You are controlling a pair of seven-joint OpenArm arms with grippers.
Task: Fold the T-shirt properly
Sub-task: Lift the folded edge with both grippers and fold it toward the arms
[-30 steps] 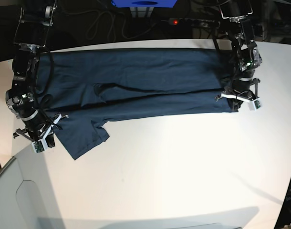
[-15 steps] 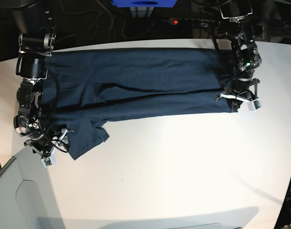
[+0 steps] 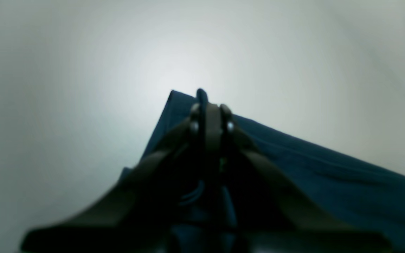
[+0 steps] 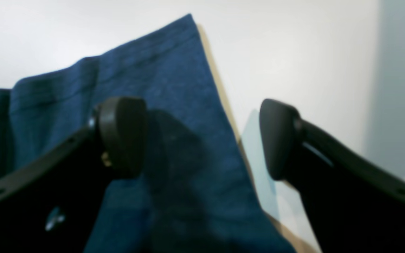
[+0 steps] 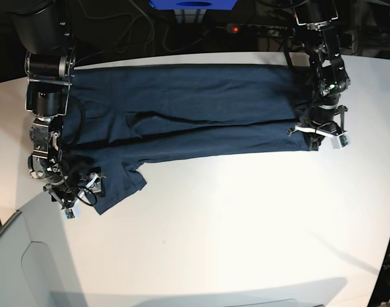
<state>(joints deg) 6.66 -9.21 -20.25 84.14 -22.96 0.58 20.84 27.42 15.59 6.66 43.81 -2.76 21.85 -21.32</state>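
Between the black jaws of the left gripper [image 3: 209,117], which are clenched together, a corner of the large dark navy-blue cotton T-shirt [image 5: 195,115] is pinched, a small tuft of cloth poking out just beyond the tips. That garment lies spread lengthwise across the white table [image 5: 246,224], partly folded over itself, with its short sleeve [image 5: 118,185] sticking out toward the near side. Around the sleeve's edge the right gripper [image 4: 202,137] stands released, jaws wide apart: one black pad rests over the blue fabric, the other hangs beyond the hem over bare tabletop. Fabric fills the space behind and below that inner pad.
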